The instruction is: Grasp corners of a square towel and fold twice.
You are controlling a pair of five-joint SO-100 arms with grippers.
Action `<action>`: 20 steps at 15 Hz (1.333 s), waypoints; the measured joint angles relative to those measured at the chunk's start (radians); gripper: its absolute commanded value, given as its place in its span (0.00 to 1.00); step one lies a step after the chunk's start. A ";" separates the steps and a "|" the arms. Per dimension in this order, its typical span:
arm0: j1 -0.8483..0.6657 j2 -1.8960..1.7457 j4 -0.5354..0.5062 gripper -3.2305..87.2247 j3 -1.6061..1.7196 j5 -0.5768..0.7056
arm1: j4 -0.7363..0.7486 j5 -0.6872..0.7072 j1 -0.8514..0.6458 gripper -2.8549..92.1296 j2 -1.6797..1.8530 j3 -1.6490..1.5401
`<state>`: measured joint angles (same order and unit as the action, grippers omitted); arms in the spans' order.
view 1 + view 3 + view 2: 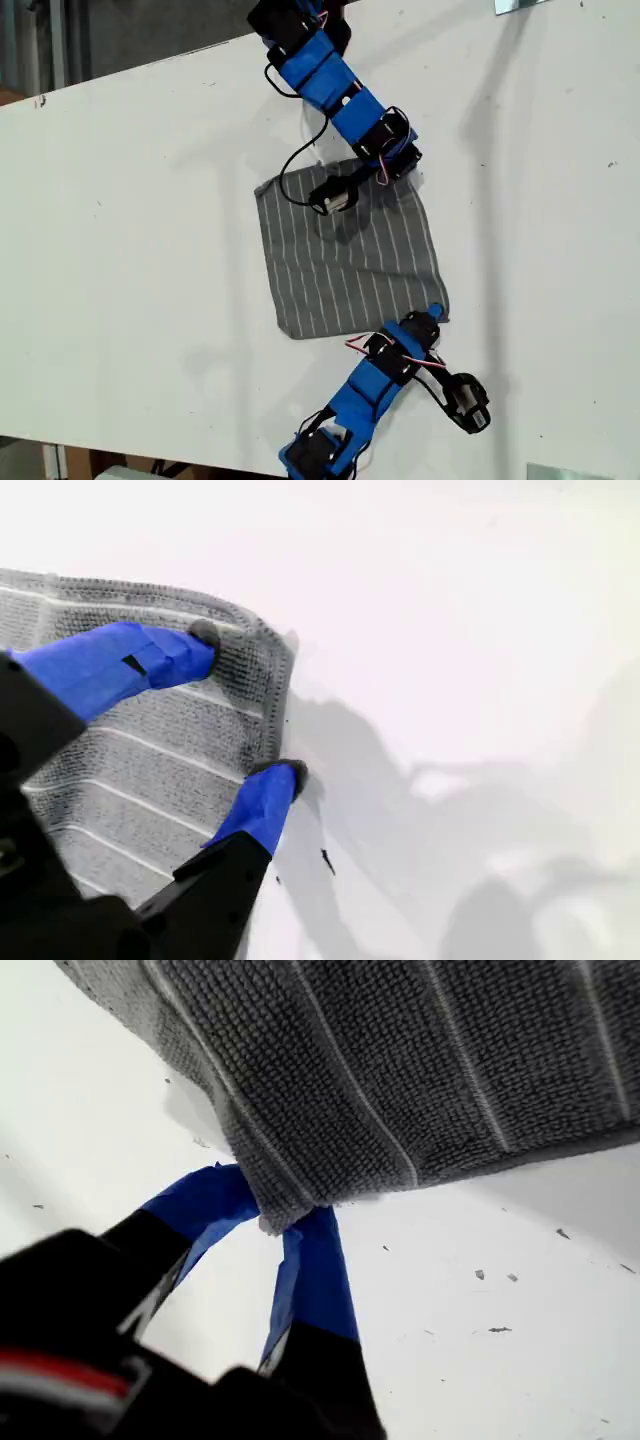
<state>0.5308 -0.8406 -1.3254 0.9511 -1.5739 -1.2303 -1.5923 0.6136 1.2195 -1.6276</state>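
My first gripper [435, 316] [270, 1215]: it sat at the upper end of the exterior view, on the arm reaching down from that view's top edge. Its blue jaws were pressed together on one corner [285, 1210] of the towel [350, 260], and the cloth bunched between the tips.

Pinched corner: in the exterior view this was the towel's upper right tip. In the first wrist view the cloth [400, 1060] spread away from the jaws, with a shadow on the table beneath its edge.

The towel: grey with thin white stripes, it lay spread near the middle of the table [130, 250], between the two arms. It looked mostly flat, and its stripes ran roughly up and down in the exterior view.

My second gripper [403, 160] [247, 705]: it was at the towel's lower right corner in the exterior view, on the arm coming up from that view's bottom edge. Its jaws were spread wide, one tip resting on the cloth [150, 750] and the other at the cloth's edge.

Straddled corner [265, 645]: it was rounded, hemmed and lying on the table between the spread jaws, not gripped.

The table: white, with a few dark specks.
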 measured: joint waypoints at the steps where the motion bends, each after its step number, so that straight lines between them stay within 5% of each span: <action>1: 0.000 0.017 0.020 0.29 0.000 0.002 | 0.000 0.000 0.000 0.03 0.000 0.000; 3: 0.000 0.018 0.051 0.28 0.000 0.002 | 0.000 0.000 0.000 0.03 0.000 0.000; 5: 0.002 0.035 0.075 0.04 0.000 0.002 | 0.000 0.000 0.000 0.03 0.000 0.002; 13: -0.003 0.040 0.005 0.04 -0.038 -0.037 | -0.117 -0.005 0.017 0.03 -0.003 0.120; 20: -0.040 -0.219 -0.153 0.04 -0.060 0.117 | -0.348 0.077 -0.103 0.03 0.149 0.230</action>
<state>0.4909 -1.0600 -1.4788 0.8912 -1.4573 -1.5785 -1.5156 0.5108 1.3683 -1.3975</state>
